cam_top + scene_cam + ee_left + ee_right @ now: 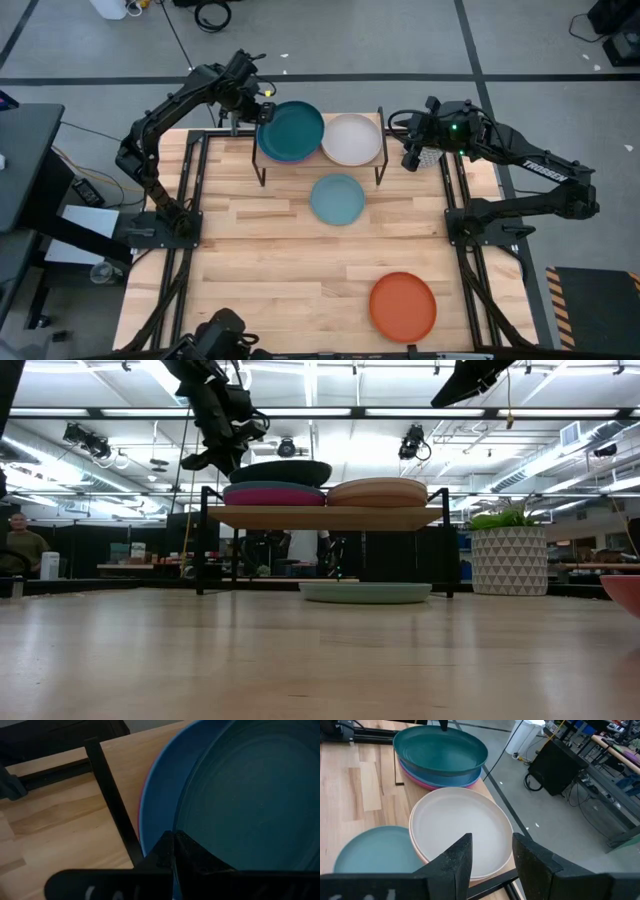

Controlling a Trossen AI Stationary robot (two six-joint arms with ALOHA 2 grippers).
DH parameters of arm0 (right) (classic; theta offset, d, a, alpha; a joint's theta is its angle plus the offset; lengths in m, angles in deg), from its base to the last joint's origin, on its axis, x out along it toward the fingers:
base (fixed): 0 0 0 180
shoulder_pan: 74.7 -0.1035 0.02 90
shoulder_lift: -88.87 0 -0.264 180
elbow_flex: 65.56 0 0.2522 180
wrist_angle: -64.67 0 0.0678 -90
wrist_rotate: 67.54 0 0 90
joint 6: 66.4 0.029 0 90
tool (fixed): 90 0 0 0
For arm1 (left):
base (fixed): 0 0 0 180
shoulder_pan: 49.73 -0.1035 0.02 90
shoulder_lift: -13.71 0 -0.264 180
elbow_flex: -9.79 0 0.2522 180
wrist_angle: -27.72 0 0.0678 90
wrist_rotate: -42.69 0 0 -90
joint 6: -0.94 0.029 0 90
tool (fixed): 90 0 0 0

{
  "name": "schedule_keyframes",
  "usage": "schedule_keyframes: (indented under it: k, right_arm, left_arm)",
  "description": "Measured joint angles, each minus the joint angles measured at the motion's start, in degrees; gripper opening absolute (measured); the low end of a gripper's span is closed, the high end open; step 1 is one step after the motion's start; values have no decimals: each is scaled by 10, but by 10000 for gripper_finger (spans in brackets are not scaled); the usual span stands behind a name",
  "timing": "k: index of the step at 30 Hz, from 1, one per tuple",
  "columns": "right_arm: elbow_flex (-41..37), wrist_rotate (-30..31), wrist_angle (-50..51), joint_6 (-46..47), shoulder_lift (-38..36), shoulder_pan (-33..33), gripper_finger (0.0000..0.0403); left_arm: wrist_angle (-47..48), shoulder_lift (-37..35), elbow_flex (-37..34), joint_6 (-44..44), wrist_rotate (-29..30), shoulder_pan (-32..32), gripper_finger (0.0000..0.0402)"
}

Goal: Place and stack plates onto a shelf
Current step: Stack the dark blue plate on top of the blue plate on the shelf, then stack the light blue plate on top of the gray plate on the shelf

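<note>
The round orange plate [403, 305] lies nearest the camera on the slatted wooden table [250, 270]. On the small black-legged wooden shelf [370, 165], the left gripper [262, 112], clamped on the dark teal plate [294, 128], holds it over the left stack; the cream plate [352, 138] tops the right stack. The right gripper [412, 158] hovers beside it, fingers parted, empty. The pale blue plate [337, 198] lies just before the shelf.

The shelf [325, 517] was seen level across the table [300, 660], its board carried on thin black legs. On its left half a stack was formed: a magenta plate [272, 497] at the bottom, a bright blue plate [270, 486] over it, and a dark teal plate [280, 472] tilted on top. The left gripper [212, 458] was closed on the teal plate's rim at nine o'clock. A cream plate [378, 491] was stacked at three o'clock. In front of the shelf a pale blue plate [365, 592] lay flat. An orange plate [624, 592] was cut by the right edge. A patterned planter [510, 558] stood behind.
</note>
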Motion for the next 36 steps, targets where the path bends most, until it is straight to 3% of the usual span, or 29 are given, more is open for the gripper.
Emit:
schedule_keyframes:
  k: [11, 25, 36]
  right_arm:
    - [0, -4, -1, -2, 0, 0, 146]
    - [0, -5, -2, -2, 0, 0, 146]
    - [0, -14, -2, 0, 0, 0, 146]
  left_arm:
    - [1, 0, 0, -1, 1, 3, 19]
    - [-17, -1, 0, 0, 1, 3, 104]
    - [-74, -20, -1, 66, -2, 5, 107]
